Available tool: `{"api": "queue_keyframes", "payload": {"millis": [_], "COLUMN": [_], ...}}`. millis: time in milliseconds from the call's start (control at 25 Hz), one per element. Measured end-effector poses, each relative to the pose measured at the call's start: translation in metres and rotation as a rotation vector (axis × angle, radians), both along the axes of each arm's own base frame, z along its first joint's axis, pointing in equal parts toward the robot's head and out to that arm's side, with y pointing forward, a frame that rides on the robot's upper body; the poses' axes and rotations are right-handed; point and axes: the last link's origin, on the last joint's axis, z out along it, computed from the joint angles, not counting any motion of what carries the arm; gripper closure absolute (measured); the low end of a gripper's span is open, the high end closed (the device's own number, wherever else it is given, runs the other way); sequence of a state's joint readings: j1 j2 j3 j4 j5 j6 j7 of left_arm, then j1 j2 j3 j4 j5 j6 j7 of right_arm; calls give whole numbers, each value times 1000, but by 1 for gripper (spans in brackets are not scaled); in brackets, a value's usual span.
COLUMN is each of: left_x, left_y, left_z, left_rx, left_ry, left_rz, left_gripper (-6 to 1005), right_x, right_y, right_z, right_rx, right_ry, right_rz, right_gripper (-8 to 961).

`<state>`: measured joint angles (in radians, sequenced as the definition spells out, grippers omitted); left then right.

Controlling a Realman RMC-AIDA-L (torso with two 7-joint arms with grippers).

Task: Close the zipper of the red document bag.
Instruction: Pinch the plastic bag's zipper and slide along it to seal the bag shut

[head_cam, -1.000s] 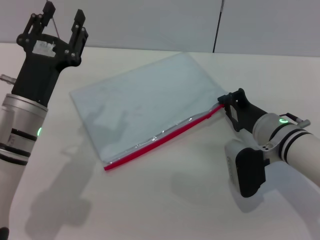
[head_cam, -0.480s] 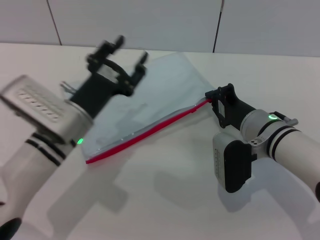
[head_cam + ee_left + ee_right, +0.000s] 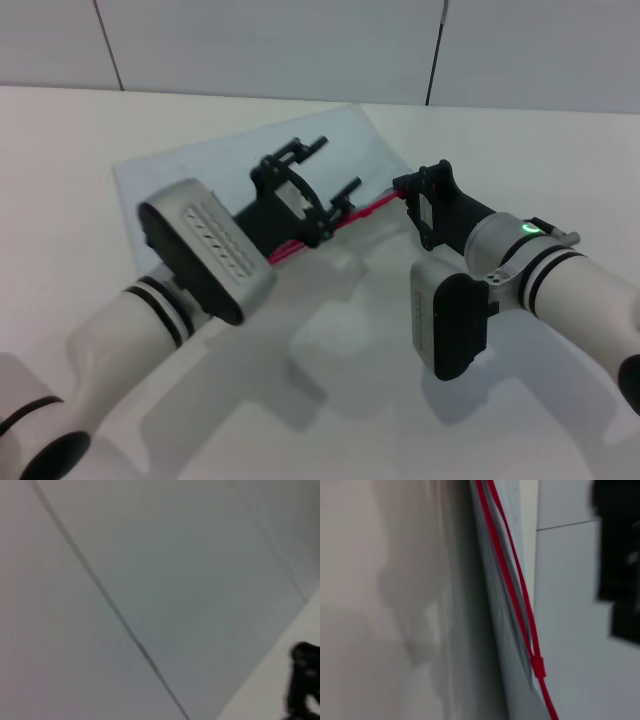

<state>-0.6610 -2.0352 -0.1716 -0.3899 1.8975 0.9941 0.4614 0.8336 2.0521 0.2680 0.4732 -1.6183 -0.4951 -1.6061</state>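
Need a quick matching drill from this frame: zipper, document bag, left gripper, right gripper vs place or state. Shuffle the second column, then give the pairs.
1. zipper
2. document bag
3. left gripper
4. right gripper

A. at the zipper's end, on the robot's right
B. on the table, zipper edge lifted at the right end, translucent pale blue-grey
C. fingers spread, over the red edge
D. thin red strip along one bag edge

Pairs: 1-D, 2-B, 3-C, 4-A
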Motion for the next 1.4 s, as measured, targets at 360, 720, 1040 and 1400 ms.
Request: {"api": "queue_keyframes", "payload": {"millis": [360,720,1040,1400], "left_x": [12,7,-2,-5], "left_y": [-9,-14,-12,-9], "left_z": [-19,-22,-17,-14], "left_rx": [-32,-28,-7,2], "left_ry": [82,114,132,151], "left_rz": [-37,-26,-12,-17], "left_gripper": [404,418,430,444], "right_x": [-6,-5,-7,-13], "right_y": [2,3,0,-4], "right_z": [0,1,-1,-5], "right_rx": [9,14,7,-10], "right_ry": [32,39,48,60], "right_rz": [-11,-21,-22,-9], "right_gripper": [932,935,938,937]}}
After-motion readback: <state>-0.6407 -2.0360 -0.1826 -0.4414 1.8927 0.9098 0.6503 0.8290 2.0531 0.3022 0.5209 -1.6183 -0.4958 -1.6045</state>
